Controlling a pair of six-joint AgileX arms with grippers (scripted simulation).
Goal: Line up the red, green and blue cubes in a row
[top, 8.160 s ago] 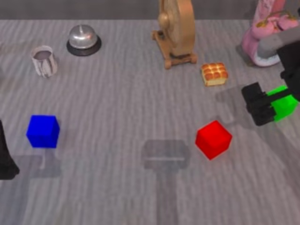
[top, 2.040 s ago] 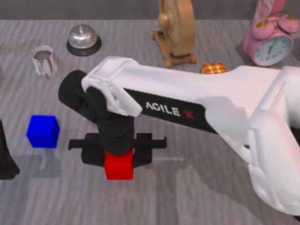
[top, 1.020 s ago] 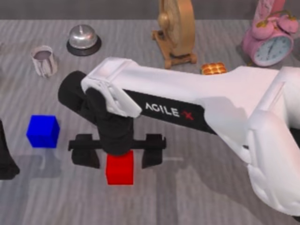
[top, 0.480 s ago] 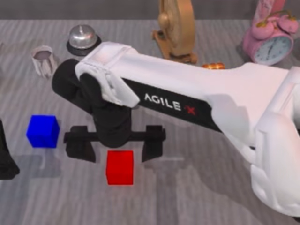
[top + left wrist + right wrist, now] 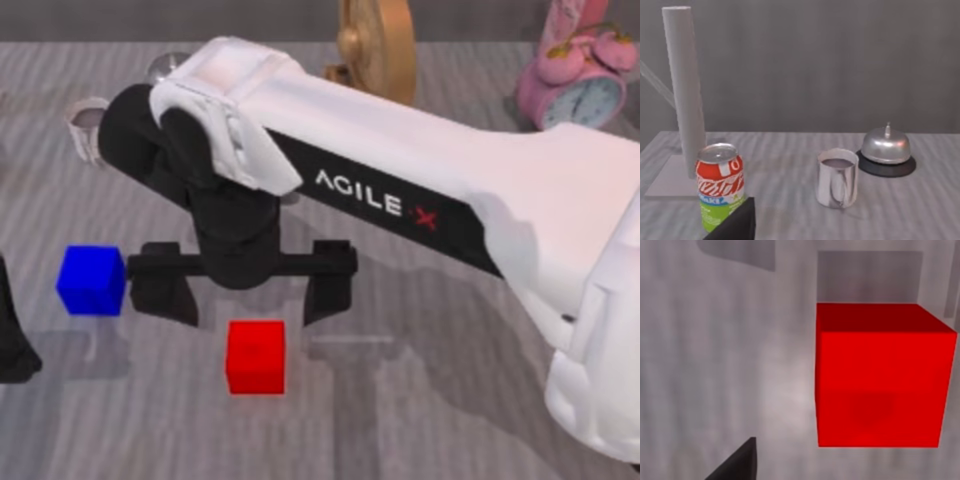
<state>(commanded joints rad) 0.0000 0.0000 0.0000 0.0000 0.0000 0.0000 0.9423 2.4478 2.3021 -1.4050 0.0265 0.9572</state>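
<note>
My right arm stretches from the lower right of the top view to its centre left, its hand (image 5: 243,292) spread wide and holding nothing, just above the red cube (image 5: 255,356). The cube, glossy and plain, sits flat on the worktop (image 5: 420,400) at lower centre. The blue cube (image 5: 91,280) lies at left. My left hand (image 5: 12,340) is parked at the left edge.

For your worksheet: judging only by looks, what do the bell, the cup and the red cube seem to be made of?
Bell: polished metal dome, apparently steel or chrome, with bright highlights, on a dark matte base.
Cup: shiny metal by its mirror-like streaked wall, though glazed ceramic is possible.
Red cube: smooth, evenly coloured, seamless faces with a faint sheen in the right wrist view; probably plastic or painted wood.
</note>
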